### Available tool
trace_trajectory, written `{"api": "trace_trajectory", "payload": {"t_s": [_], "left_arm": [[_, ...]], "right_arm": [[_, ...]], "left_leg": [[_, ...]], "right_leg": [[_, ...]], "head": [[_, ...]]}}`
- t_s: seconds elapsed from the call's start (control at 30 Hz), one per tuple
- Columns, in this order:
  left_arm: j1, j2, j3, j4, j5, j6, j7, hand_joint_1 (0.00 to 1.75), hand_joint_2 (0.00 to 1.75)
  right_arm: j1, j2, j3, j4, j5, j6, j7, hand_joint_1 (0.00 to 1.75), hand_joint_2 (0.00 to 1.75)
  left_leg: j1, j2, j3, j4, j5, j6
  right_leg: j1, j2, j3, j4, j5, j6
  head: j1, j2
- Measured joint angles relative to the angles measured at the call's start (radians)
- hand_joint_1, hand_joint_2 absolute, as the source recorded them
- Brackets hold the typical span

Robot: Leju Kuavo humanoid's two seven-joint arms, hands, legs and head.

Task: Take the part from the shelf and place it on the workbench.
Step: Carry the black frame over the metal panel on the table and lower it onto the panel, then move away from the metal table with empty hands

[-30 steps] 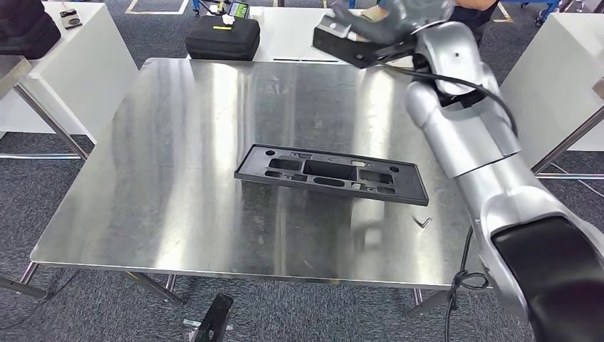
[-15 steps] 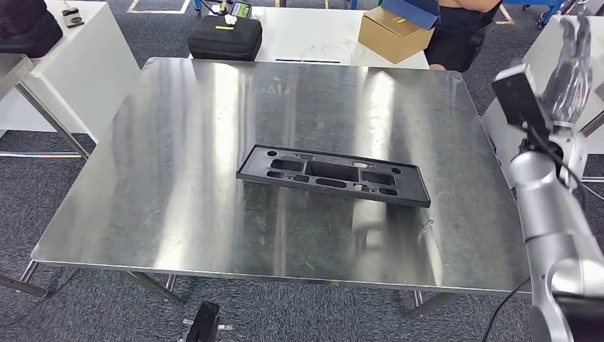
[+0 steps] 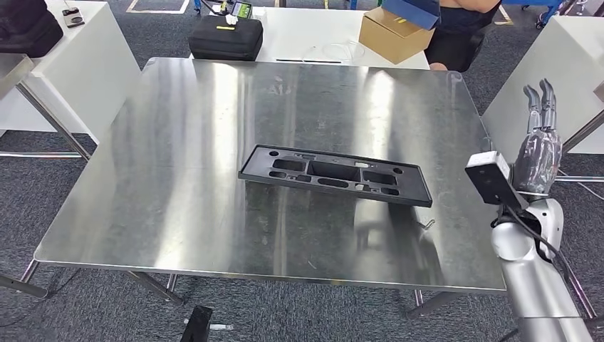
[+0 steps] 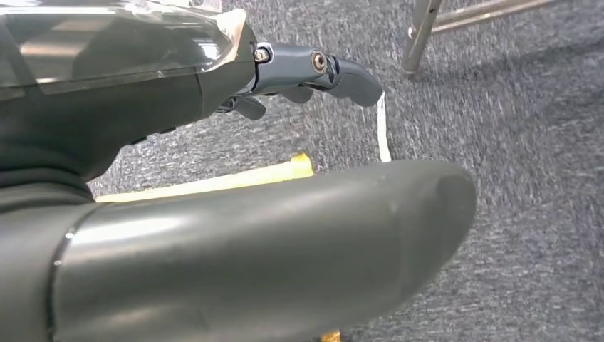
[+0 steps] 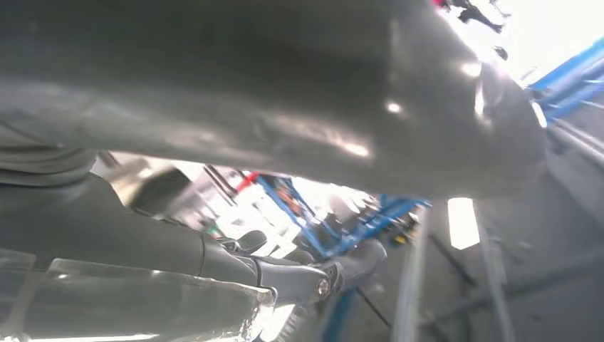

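No writing can be read; the part [image 3: 335,174] is a flat black plastic frame with cut-out slots, lying on the steel workbench [image 3: 178,185], well to the left of the right hand [image 3: 538,153], which points up, fingers straight, holding nothing; the left hand [image 4: 306,71] hangs over carpet, fingers loosely apart, empty.

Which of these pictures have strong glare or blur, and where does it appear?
Head view: sharp, but broad bright reflections streak the steel workbench; the black part stays clear. Right wrist view: overexposed white light at one corner, background blurred, right hand close and dark. Left wrist view: evenly lit, left hand softly out of focus.
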Motion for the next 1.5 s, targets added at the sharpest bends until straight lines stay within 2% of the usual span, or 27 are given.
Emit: {"api": "trace_trajectory", "payload": {"t_s": [0.1,0.13,0.17,0.2,0.27,0.3,0.37,0.47,0.53,0.6,0.63,0.67,0.7,0.8,0.87,0.93,1.0,1.03,1.1,1.13,1.17,1.2,1.23,1.3,1.37,1.43,1.5], "left_arm": [[0.005,-0.001,-0.004,0.000,0.016,0.017,-0.007,0.00,0.00],[0.008,-0.002,-0.005,0.000,0.020,0.021,-0.008,0.00,0.00],[0.011,-0.002,-0.006,0.000,0.023,0.023,-0.009,0.00,0.00],[0.013,-0.002,-0.008,0.000,0.025,0.024,-0.010,0.00,0.00],[0.014,-0.002,-0.009,0.000,0.026,0.024,-0.011,0.00,0.00],[0.014,-0.001,-0.010,0.000,0.027,0.025,-0.012,0.00,0.00],[0.015,0.000,-0.012,0.000,0.029,0.026,-0.013,0.00,0.00],[0.016,0.002,-0.015,0.000,0.035,0.032,-0.014,0.00,0.00],[0.016,0.003,-0.018,0.000,0.037,0.035,-0.015,0.00,0.00],[0.016,0.003,-0.020,0.000,0.037,0.035,-0.015,0.00,0.00],[0.016,0.003,-0.021,0.000,0.037,0.035,-0.015,0.00,0.00],[0.016,0.004,-0.022,0.000,0.037,0.035,-0.015,0.00,0.00],[0.016,0.004,-0.023,0.000,0.037,0.036,-0.015,0.00,0.00],[0.015,0.004,-0.031,0.000,0.036,0.036,-0.015,0.00,0.00],[0.014,0.004,-0.035,0.000,0.036,0.036,-0.015,0.00,0.00],[0.015,0.005,-0.036,0.000,0.036,0.036,-0.016,0.00,0.00],[0.015,0.006,-0.037,0.000,0.036,0.037,-0.017,0.00,0.00],[0.015,0.006,-0.037,0.000,0.036,0.037,-0.017,0.00,0.00],[0.015,0.006,-0.038,0.000,0.037,0.037,-0.020,0.00,0.00],[0.016,0.006,-0.039,0.000,0.037,0.037,-0.021,0.00,0.00],[0.016,0.006,-0.040,0.000,0.038,0.037,-0.022,0.00,0.00],[0.016,0.006,-0.041,0.000,0.040,0.037,-0.022,0.00,0.00],[0.016,0.006,-0.041,0.000,0.043,0.037,-0.023,0.00,0.00],[0.016,0.006,-0.043,0.000,0.047,0.037,-0.025,0.00,0.00],[0.016,0.007,-0.046,0.000,0.051,0.038,-0.028,0.00,0.00],[0.016,0.008,-0.049,0.000,0.055,0.039,-0.029,0.00,0.00],[0.017,0.009,-0.050,0.000,0.059,0.041,-0.029,0.00,0.00]], "right_arm": [[0.065,0.010,0.001,-0.072,0.001,-0.022,-0.001,0.00,0.00],[0.088,0.015,0.001,-0.091,0.001,-0.029,-0.001,0.00,0.00],[0.109,0.020,0.001,-0.108,0.000,-0.034,-0.001,0.00,0.00],[0.126,0.026,0.001,-0.124,0.001,-0.038,-0.001,0.00,0.00],[0.146,0.035,0.000,-0.148,0.001,-0.043,-0.002,0.00,0.00],[0.153,0.039,0.000,-0.157,0.001,-0.045,-0.003,0.00,0.00],[0.167,0.047,-0.002,-0.171,0.001,-0.049,-0.005,0.00,0.00],[0.187,0.056,-0.004,-0.183,0.002,-0.054,-0.010,0.00,0.00],[0.193,0.059,-0.006,-0.189,0.002,-0.056,-0.013,0.00,0.00],[0.203,0.062,-0.009,-0.195,0.001,-0.057,-0.014,0.00,0.00],[0.209,0.063,-0.010,-0.197,0.001,-0.057,-0.014,0.00,0.00],[0.215,0.064,-0.010,-0.199,0.001,-0.058,-0.014,0.00,0.00],[0.220,0.065,-0.011,-0.201,0.001,-0.058,-0.014,0.00,0.00],[0.229,0.067,-0.017,-0.216,0.002,-0.061,-0.014,0.00,0.00],[0.232,0.067,-0.023,-0.225,0.002,-0.063,-0.014,0.00,0.00],[0.239,0.067,-0.027,-0.231,0.002,-0.065,-0.014,0.00,0.00],[0.246,0.066,-0.029,-0.234,0.002,-0.065,-0.014,0.00,0.00],[0.248,0.066,-0.030,-0.235,0.002,-0.065,-0.014,0.00,0.00],[0.252,0.065,-0.033,-0.236,0.001,-0.066,-0.014,0.00,0.00],[0.254,0.066,-0.034,-0.236,0.001,-0.066,-0.015,0.00,0.00],[0.257,0.066,-0.034,-0.236,0.000,-0.066,-0.015,0.00,0.00],[0.260,0.067,-0.035,-0.236,0.000,-0.066,-0.016,0.00,0.00],[0.261,0.068,-0.035,-0.236,0.000,-0.066,-0.017,0.00,0.00],[0.258,0.069,-0.035,-0.237,0.000,-0.066,-0.019,0.00,0.00],[0.255,0.070,-0.035,-0.241,0.000,-0.066,-0.022,0.00,0.00],[0.255,0.071,-0.035,-0.243,0.000,-0.066,-0.025,0.00,0.00],[0.253,0.072,-0.034,-0.244,-0.001,-0.064,-0.029,0.00,0.00]], "left_leg": [[0.005,0.002,-0.001,-0.005,0.005,0.002],[0.006,0.002,-0.002,-0.005,0.005,0.002],[0.009,0.003,-0.003,-0.004,0.005,-0.001],[0.013,0.003,-0.004,-0.003,0.005,-0.004],[0.018,0.004,-0.008,0.005,0.001,-0.018],[0.018,0.004,-0.011,0.009,0.000,-0.027],[0.014,0.002,-0.018,0.018,-0.001,-0.041],[0.019,0.001,-0.029,0.035,-0.012,-0.053],[0.023,0.005,-0.059,0.109,-0.073,-0.061],[0.024,0.007,-0.107,0.236,-0.149,-0.065],[0.024,0.007,-0.122,0.282,-0.167,-0.066],[0.024,0.007,-0.121,0.299,-0.168,-0.064],[0.024,0.007,-0.101,0.277,-0.150,-0.062],[0.022,0.006,0.025,0.084,-0.081,-0.051],[0.014,0.004,0.057,0.023,-0.071,-0.046],[0.007,0.004,0.048,0.019,-0.057,-0.036],[0.007,0.007,0.035,0.011,-0.037,-0.019],[0.008,0.009,0.025,0.008,-0.025,-0.013],[0.008,0.013,-0.001,0.007,-0.004,-0.005],[0.007,0.014,-0.015,0.008,0.006,-0.004],[0.006,0.015,-0.027,0.008,0.015,-0.004],[0.005,0.015,-0.039,0.009,0.024,-0.005],[0.005,0.016,-0.050,0.009,0.033,-0.007],[0.004,0.016,-0.065,0.011,0.047,-0.013],[0.000,0.015,-0.073,0.012,0.061,-0.024],[-0.001,0.015,-0.076,0.011,0.076,-0.035],[0.002,0.012,-0.085,0.021,0.066,-0.045]], "right_leg": [[-0.005,0.000,-0.072,0.179,-0.082,-0.003],[-0.008,0.000,-0.086,0.220,-0.094,0.002],[-0.012,-0.001,-0.082,0.224,-0.090,0.011],[-0.018,-0.002,-0.059,0.189,-0.073,0.024],[-0.028,-0.005,0.024,0.054,-0.032,0.050],[-0.028,-0.002,0.054,0.004,-0.019,0.054],[-0.025,0.005,0.073,-0.029,-0.020,0.043],[-0.031,0.006,0.060,-0.026,-0.016,0.019],[-0.031,0.005,0.051,-0.027,-0.007,-0.002],[-0.024,0.003,0.038,-0.027,0.001,-0.018],[-0.021,0.001,0.032,-0.026,0.005,-0.023],[-0.018,0.001,0.026,-0.026,0.010,-0.026],[-0.015,0.000,0.021,-0.026,0.014,-0.027],[-0.011,0.001,0.012,-0.026,0.029,-0.018],[-0.009,0.000,0.009,-0.027,0.040,-0.004],[-0.011,-0.001,0.007,-0.032,0.052,0.012],[-0.013,-0.002,-0.010,-0.015,0.033,0.014],[-0.013,-0.003,-0.026,0.019,0.002,0.009],[-0.013,-0.003,-0.066,0.141,-0.081,-0.002],[-0.013,-0.003,-0.079,0.205,-0.111,-0.003],[-0.013,-0.003,-0.081,0.247,-0.123,0.002],[-0.013,-0.003,-0.066,0.253,-0.117,0.009],[-0.013,-0.003,-0.032,0.222,-0.099,0.018],[-0.012,-0.003,0.071,0.081,-0.069,0.027],[-0.005,-0.003,0.149,-0.037,-0.070,0.020],[0.001,-0.003,0.159,-0.066,-0.073,0.008],[-0.008,-0.005,0.148,-0.065,-0.060,-0.011]], "head": [[0.001,0.000],[0.001,0.000],[0.001,0.000],[0.000,0.000],[0.001,0.000],[0.002,0.000],[0.003,0.000],[-0.001,0.000],[-0.003,0.000],[-0.004,0.000],[-0.004,0.000],[-0.004,0.000],[-0.004,0.000],[-0.003,0.000],[-0.003,0.000],[-0.003,0.000],[-0.002,0.000],[-0.001,0.000],[0.001,0.000],[0.001,0.000],[0.001,0.000],[0.001,0.000],[0.001,0.000],[0.001,0.000],[-0.001,0.000],[-0.002,0.000],[-0.002,0.000]]}}
